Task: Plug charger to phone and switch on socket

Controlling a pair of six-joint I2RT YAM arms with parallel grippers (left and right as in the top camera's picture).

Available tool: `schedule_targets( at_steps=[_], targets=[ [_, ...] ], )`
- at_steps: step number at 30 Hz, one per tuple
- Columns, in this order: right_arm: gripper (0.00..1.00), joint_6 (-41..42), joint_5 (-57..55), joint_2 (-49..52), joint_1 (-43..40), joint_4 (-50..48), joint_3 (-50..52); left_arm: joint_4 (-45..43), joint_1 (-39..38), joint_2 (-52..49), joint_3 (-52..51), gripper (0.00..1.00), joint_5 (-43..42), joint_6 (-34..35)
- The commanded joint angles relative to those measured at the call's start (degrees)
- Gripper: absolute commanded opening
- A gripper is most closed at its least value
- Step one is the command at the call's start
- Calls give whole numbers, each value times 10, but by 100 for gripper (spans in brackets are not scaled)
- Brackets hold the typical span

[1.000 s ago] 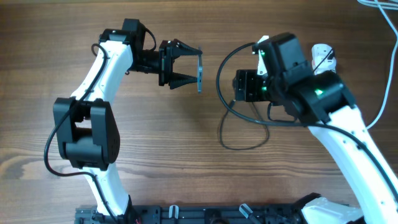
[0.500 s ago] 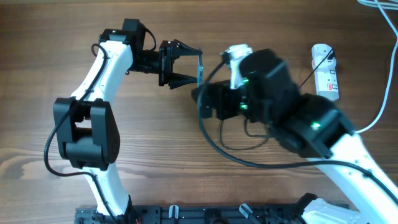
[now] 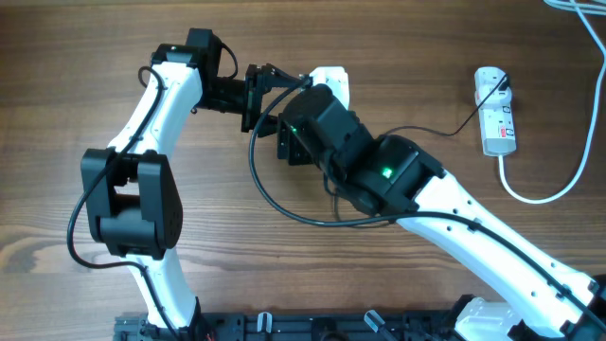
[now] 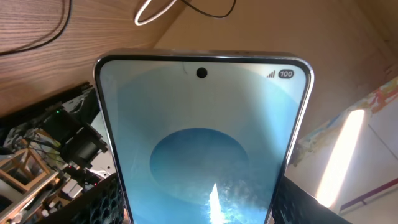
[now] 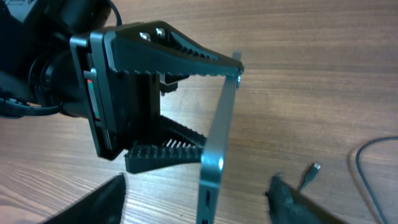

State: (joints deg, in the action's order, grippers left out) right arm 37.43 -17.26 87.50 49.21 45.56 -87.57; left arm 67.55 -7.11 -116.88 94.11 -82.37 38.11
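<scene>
My left gripper [image 3: 276, 95] is shut on the phone [image 4: 202, 143], holding it on edge above the table with its teal-blue lit screen facing the left wrist camera. In the right wrist view the phone [image 5: 217, 137] is edge-on, its port end towards me. My right gripper [image 3: 289, 142] is close up to the phone, mostly hidden under its own wrist. The charger's connector lies on the table beyond the dark right finger [image 5: 292, 202], just right of the phone's end and apart from it. The thin black charger cable [image 3: 459, 125] runs to the socket [image 3: 496, 112] at the far right.
The socket's thick white cord [image 3: 559, 185] curves along the right edge. A black cable loop [image 3: 275, 204] hangs from my right arm over the middle of the table. The table is brown wood.
My right arm has swung left from near the socket to the phone, and more of the charger cable has come into view behind it. The left arm and the phone have not moved.
</scene>
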Motion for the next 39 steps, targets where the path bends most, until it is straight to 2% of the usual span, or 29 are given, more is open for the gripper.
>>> schedule_targets(
  at_steps=[1,3,11,14,26,29,34,39],
  targets=[
    [61,-14,-24,15,1,-7,-9,2,1,25,1,68,-17,5],
    [57,-14,-24,16,1,-7,-9,2,1,25,1,69,-17,5],
    [54,-15,-48,27,1,-15,-9,2,1,25,1,69,-16,5],
    [46,-15,-48,30,1,-21,-9,2,1,25,1,69,-16,5],
    [32,-14,-69,30,1,-24,-9,3,1,25,1,69,-27,5],
    [25,-14,-69,30,1,-24,-9,2,1,25,1,69,-27,5],
    [18,-12,-69,30,1,-24,-9,3,1,25,1,70,-32,5],
    [16,-9,-66,30,1,-25,-9,2,1,25,1,69,-33,5]
  ],
)
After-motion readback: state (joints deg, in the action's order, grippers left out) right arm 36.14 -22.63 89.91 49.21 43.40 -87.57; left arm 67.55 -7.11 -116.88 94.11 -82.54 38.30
